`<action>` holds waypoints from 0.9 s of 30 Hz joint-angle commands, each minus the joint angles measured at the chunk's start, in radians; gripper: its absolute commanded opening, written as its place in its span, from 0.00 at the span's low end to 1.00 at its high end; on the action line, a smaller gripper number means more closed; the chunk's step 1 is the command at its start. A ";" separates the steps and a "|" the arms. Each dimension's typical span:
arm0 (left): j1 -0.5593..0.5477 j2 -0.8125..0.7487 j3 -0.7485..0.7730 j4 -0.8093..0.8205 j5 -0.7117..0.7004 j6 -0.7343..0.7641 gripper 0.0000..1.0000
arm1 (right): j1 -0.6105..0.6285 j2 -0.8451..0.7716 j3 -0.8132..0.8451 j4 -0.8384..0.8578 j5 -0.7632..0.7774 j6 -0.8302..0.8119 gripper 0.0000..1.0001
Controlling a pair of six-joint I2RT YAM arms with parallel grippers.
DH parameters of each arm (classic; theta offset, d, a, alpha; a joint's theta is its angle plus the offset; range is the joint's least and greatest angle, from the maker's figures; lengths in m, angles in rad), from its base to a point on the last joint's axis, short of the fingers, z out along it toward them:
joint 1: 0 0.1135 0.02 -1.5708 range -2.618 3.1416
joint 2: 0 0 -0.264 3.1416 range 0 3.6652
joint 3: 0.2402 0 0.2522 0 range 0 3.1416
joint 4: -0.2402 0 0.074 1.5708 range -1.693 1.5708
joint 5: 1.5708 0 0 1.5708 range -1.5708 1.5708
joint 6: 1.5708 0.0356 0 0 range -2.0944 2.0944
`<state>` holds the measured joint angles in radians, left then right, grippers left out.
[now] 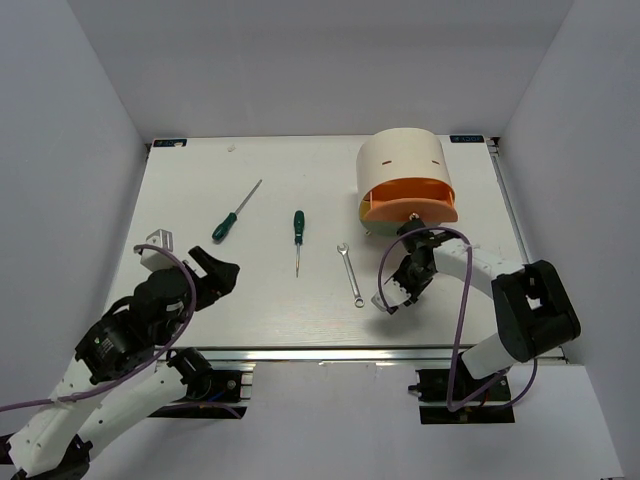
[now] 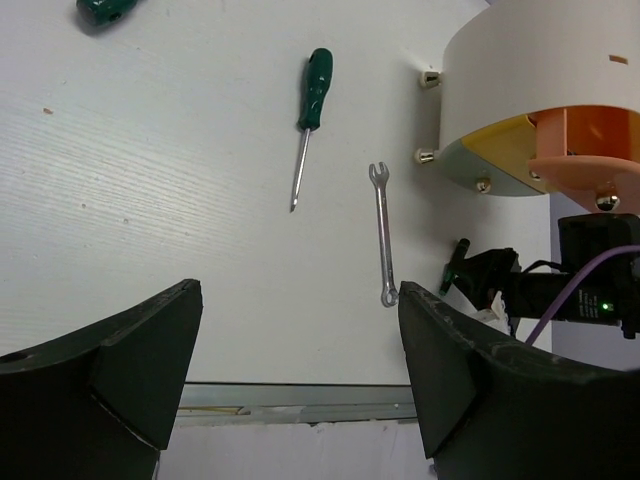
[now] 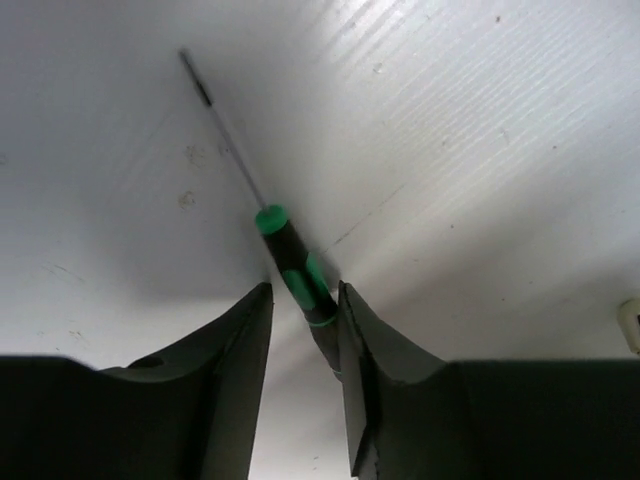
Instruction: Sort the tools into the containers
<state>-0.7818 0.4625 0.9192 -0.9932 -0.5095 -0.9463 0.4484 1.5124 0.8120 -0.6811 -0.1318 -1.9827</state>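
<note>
A green-and-black screwdriver (image 3: pixel 292 268) lies on the white table between the jaws of my right gripper (image 3: pixel 304 312). Its handle rests against the right finger (image 3: pixel 362 340), and a gap remains on the left side. In the top view that gripper (image 1: pixel 402 288) points down in front of the beige drum-shaped container (image 1: pixel 403 160) with its orange drawer (image 1: pixel 411 203). Two more green-handled screwdrivers (image 1: pixel 224 227) (image 1: pixel 298 226) and a silver wrench (image 1: pixel 351 274) lie mid-table. My left gripper (image 1: pixel 215 275) hovers open and empty at the near left.
The table's near metal edge (image 2: pixel 300 400) runs just under my left gripper (image 2: pixel 300 370). The left wrist view also shows the wrench (image 2: pixel 383 235), one screwdriver (image 2: pixel 316 85) and the container (image 2: pixel 530 70). White walls enclose the table on three sides.
</note>
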 commanded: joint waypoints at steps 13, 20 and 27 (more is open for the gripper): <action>-0.002 0.033 -0.049 -0.056 -0.081 -0.085 0.89 | 0.013 -0.127 -0.021 -0.283 -0.345 -0.005 0.00; 0.000 0.162 -0.017 -0.102 -0.095 -0.069 0.89 | 0.015 -0.172 0.277 -0.465 -0.638 0.290 0.00; 0.013 0.410 0.073 -0.215 -0.152 -0.056 0.92 | 0.015 -0.302 0.504 -0.453 -0.874 0.653 0.00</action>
<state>-0.7807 0.8112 0.9436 -1.1362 -0.6029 -1.0103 0.4587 1.2705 1.2346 -1.1126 -0.8272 -1.5761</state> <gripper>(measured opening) 0.904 0.168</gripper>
